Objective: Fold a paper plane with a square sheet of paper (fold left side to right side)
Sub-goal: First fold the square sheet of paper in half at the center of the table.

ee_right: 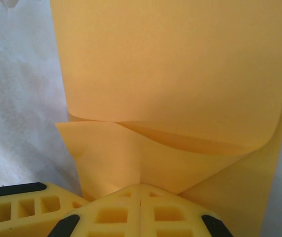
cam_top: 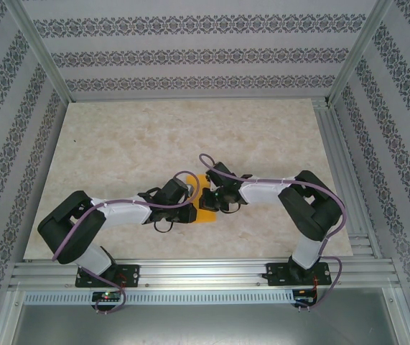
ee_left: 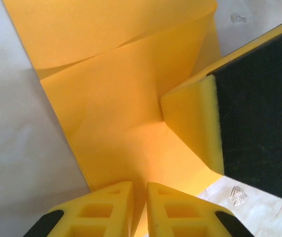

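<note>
A pale marbled tabletop [cam_top: 118, 144] sits inside walls of striped floral wallpaper [cam_top: 190, 57], edged at 6 o'clock by ribbed aluminium rails [cam_top: 205, 274]. Broad bare surface lies open toward 12, 9 and 3 o'clock. Just toward 6 o'clock from centre lies the orange-yellow sheet of paper [cam_top: 205, 214], thin, matte and partly folded, one flap bowing over in a soft curve. The left gripper [ee_left: 140, 210], reaching in from 8 o'clock, has its yellow webbed fingertips nearly together, the sheet showing in the slit. The right gripper [ee_right: 140, 212], from 4 o'clock, is pressed tight on a crease.
</note>
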{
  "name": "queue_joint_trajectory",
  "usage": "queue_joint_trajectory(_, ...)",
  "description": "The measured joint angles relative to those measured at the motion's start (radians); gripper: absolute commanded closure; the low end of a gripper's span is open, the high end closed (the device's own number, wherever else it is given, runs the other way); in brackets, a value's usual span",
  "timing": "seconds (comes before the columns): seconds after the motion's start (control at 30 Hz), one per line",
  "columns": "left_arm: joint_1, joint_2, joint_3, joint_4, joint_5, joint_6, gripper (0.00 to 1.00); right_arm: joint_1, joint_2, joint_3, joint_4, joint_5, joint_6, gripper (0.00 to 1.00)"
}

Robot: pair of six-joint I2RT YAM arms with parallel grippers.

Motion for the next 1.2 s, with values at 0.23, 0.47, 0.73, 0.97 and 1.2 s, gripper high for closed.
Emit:
queue_joint_trajectory(0.23, -0.005, 0.005, 0.0, 0.017, -0.004, 0.0, 0.82, -0.047, 0.0, 0.003, -0.014, -0.011, -0.046, 0.95)
queue_joint_trajectory(0.47, -0.006, 0.006, 0.0, 0.018, -0.007, 0.0, 0.82, -0.131, 0.002, 0.018, -0.043, -0.007, -0.094, 0.95)
queue_joint_trajectory(0.73, -0.006, 0.006, 0.0, 0.018, -0.008, 0.0, 0.82, -0.201, 0.008, 0.035, -0.074, -0.008, -0.141, 0.95)
queue_joint_trajectory(0.97, -0.006, 0.006, 0.0, 0.018, -0.008, 0.0, 0.82, -0.236, -0.028, 0.029, -0.101, 0.019, -0.162, 0.92)
queue_joint_trajectory(1.2, -0.006, 0.006, 0.0, 0.018, -0.008, 0.0, 0.82, -0.172, -0.135, -0.018, -0.047, -0.016, -0.108, 0.9)
